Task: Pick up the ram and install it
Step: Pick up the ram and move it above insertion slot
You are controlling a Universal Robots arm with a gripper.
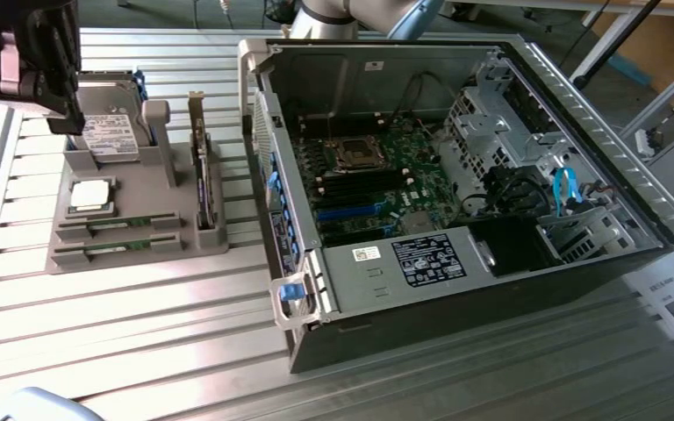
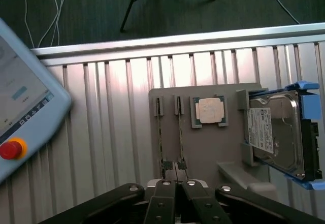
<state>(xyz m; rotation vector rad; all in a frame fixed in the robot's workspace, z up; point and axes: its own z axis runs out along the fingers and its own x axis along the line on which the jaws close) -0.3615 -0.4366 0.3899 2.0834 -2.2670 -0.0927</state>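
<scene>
Gripper (image 2: 176, 184): fingers pressed together with nothing between them; it hangs above the grey holder (image 2: 203, 153), clear of everything on it.
Ram (image 2: 180, 132): stands on edge in the holder's slot just beside the processor chip (image 2: 209, 110), seated and untouched.
Second stick (image 2: 160, 132): stands in the parallel slot of the holder, on the far side of the ram from the chip; the two are close but apart.
Hard drive (image 2: 277, 132): upright at the holder's other side, beyond the chip.
Ram relative to gripper: below the fingertips and apart from them. From the wrist, the closed tips line up with the narrow gap between the two sticks, near one end of the slots and not over the ram's middle.
Hazard, closed fingers: lowered as they are, the tips would probably land on a stick's top edge or wedge between the pair.
Hazard, crowding: the neighbouring stick leaves little room, so a finger could catch it and lift or tilt both.
Hazard, end grip: a pinch near one end could cock the ram in its slot and jam it.
Computer case (image 1: 455, 175): open, beside the holder toward the exterior view's right.
</scene>
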